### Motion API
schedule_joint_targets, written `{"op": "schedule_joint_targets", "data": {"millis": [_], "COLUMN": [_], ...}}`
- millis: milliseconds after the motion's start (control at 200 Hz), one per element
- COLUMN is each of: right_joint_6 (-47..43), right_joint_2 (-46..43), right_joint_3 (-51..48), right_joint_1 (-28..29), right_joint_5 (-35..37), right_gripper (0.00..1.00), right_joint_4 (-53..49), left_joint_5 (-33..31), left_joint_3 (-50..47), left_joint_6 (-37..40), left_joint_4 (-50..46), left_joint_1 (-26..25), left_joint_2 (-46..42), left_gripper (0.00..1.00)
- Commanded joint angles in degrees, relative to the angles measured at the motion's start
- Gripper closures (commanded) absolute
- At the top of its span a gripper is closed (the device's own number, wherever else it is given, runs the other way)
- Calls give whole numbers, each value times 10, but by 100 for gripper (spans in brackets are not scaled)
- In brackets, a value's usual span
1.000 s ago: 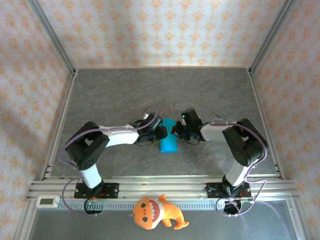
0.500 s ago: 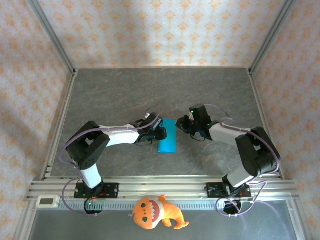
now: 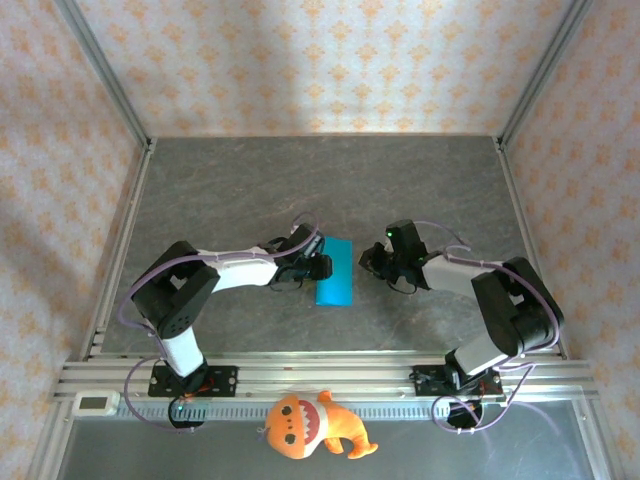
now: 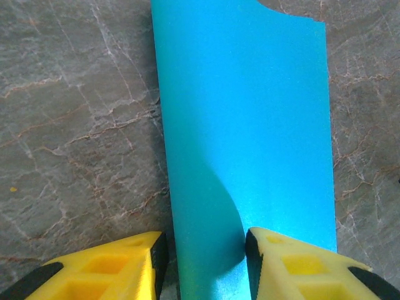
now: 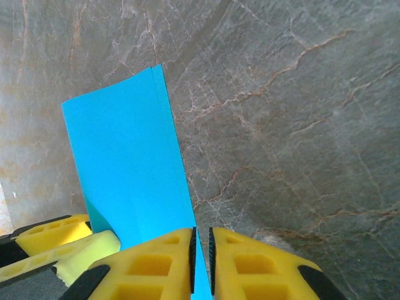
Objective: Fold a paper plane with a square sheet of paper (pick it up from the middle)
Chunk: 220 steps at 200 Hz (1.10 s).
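Your right claw (image 5: 200,240) has backed away from the blue paper (image 4: 244,125) in the last second. From above it was against the paper's right edge and now sits just beside it. Its jaws have eased from fully pinched to a thin slit. A sliver of blue shows through that slit in the wrist view, but the view from above suggests it holds nothing. Your left claw (image 4: 203,250) has stayed put at the paper's left side, jaws part-way open and straddling the long edge. One fingertip is over the paper and the other over the bare worktop (image 3: 300,180), so it is steadying or hovering rather than gripping. The paper lies flat between the two claws as a narrow rectangle, with a doubled edge at its far corner. That reads as the first half-fold made and pressed, with the pointed nose folds still to do. Watch two things. The claws face each other closely across a narrow strip, so any reach by the right risks bumping the left. The left fingertip also covers part of the paper that the next fold may need. The orange plush toy (image 3: 310,425) lies beyond the front rail, well apart from the paper, and is not in the way.
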Motion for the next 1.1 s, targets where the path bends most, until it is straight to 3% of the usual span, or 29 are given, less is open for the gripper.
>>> {"op": "schedule_joint_targets", "data": {"millis": [0, 786, 1096], "right_joint_6": [5, 1, 1], "right_joint_2": [-19, -33, -33], "right_joint_3": [-8, -15, -20], "right_joint_1": [-6, -12, -12], "right_joint_5": [21, 28, 27], "right_gripper": [84, 84, 84], "right_joint_4": [-1, -9, -7], "left_joint_5": [-19, -44, -58], "left_joint_3": [-1, 23, 34], "left_joint_6": [18, 53, 89], "left_joint_4": [-28, -55, -76], "left_joint_1": [12, 12, 12], "left_joint_2": [21, 67, 81], "left_gripper": [58, 49, 50]}}
